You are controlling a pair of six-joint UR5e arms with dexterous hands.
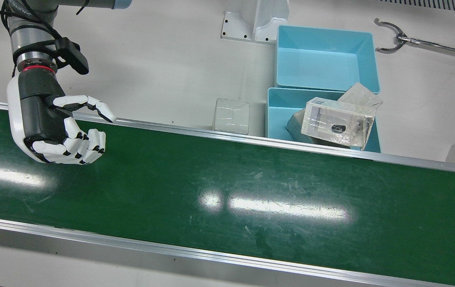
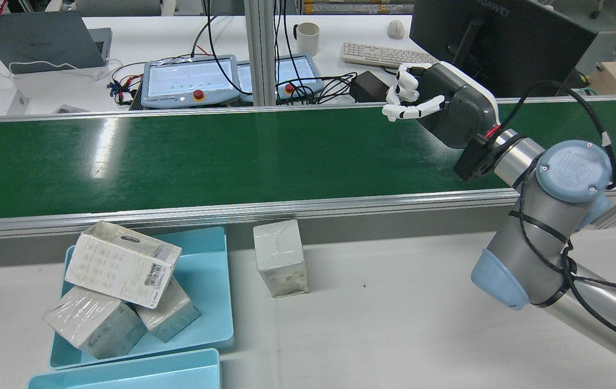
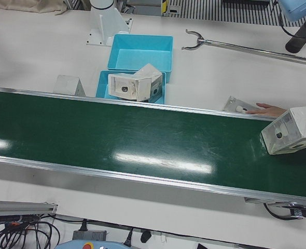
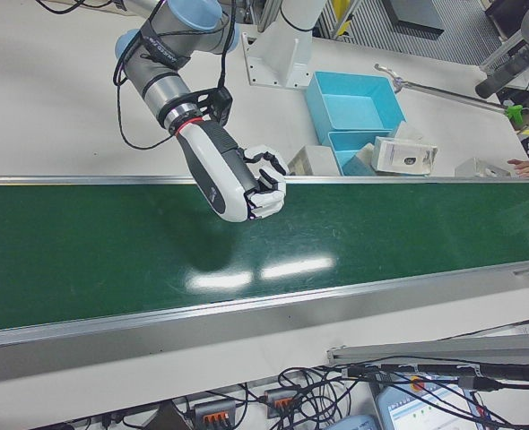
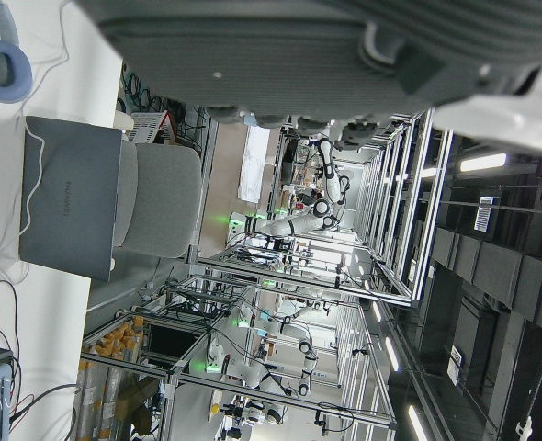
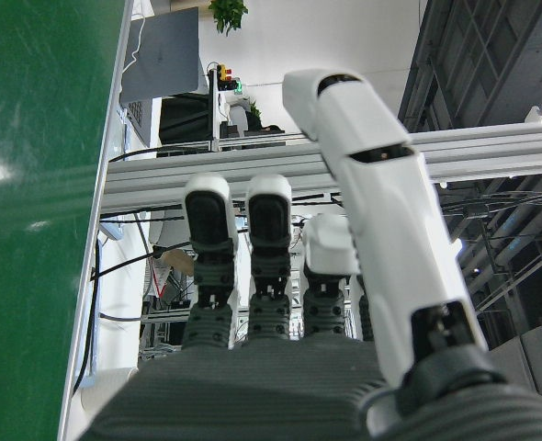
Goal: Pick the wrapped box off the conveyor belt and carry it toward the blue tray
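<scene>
Overhead lighting is illuminating the station evenly and brightly. Ceiling fixtures are reflecting off the green conveyor belt [image 1: 227,191] as elongated white glare patches in the front, left-front and right-front views, and as a vertical streak in the rear view. The white table [image 2: 394,313] is reading light grey in the front view. Shadows are staying soft; a diffuse dark patch is lying on the belt beneath the right hand [image 4: 247,184]. The wrapped boxes' film is catching small highlights. In the left hand view, the near dark housing is appearing out of focus while the background is staying sharp. The right hand view's fingers [image 6: 372,184] are appearing slightly soft.
</scene>
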